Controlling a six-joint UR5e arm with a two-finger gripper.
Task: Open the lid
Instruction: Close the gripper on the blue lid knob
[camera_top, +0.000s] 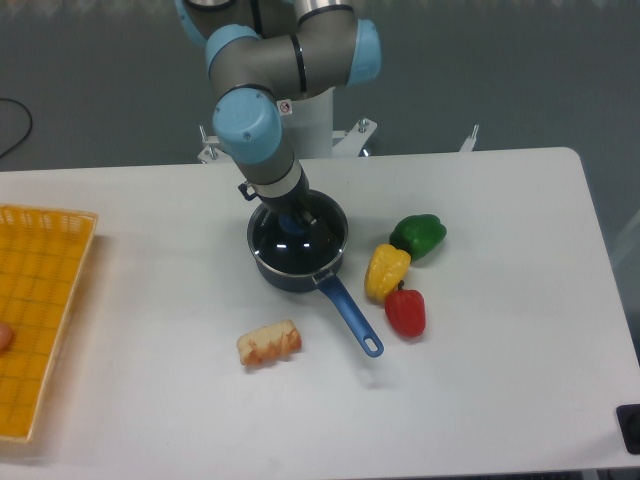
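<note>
- The saucepan (297, 262) sits mid-table (480, 400), the lid (300, 243) on it, its handle pointing toward the front right.
- The gripper (293, 215) stands over the lid's knob (294, 221).
- Three peppers (403, 270) lie clustered right of the pan.
- A bread piece (269, 343) lies in front.
- A tray (38, 310) occupies the left edge.
</note>
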